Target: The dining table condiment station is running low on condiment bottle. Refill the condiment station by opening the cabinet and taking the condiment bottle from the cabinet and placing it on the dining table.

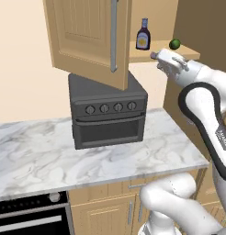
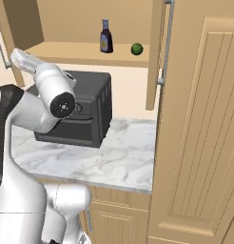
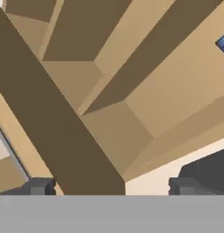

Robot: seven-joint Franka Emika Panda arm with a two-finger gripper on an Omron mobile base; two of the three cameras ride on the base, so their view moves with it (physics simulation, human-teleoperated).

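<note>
cabinet [image 1: 87, 36]: doors open
condiment bottle [image 1: 143, 35]: upright on shelf, up-left of my claw [image 3: 107, 186], apart
claw: fingers spread wide, holding nothing

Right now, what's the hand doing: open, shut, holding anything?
Hand: open and holding nothing, its fingertips set wide apart, facing the light-wood wall cabinet.

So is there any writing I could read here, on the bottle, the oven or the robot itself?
"FRANKA": my best reading of the small white lettering down a dark patch of the arm; it is tiny and blurred.
Bottle label: a pale oval, no letters readable.
Oven: four round knobs, no markings legible.
Cabinet doors: no text.
</note>
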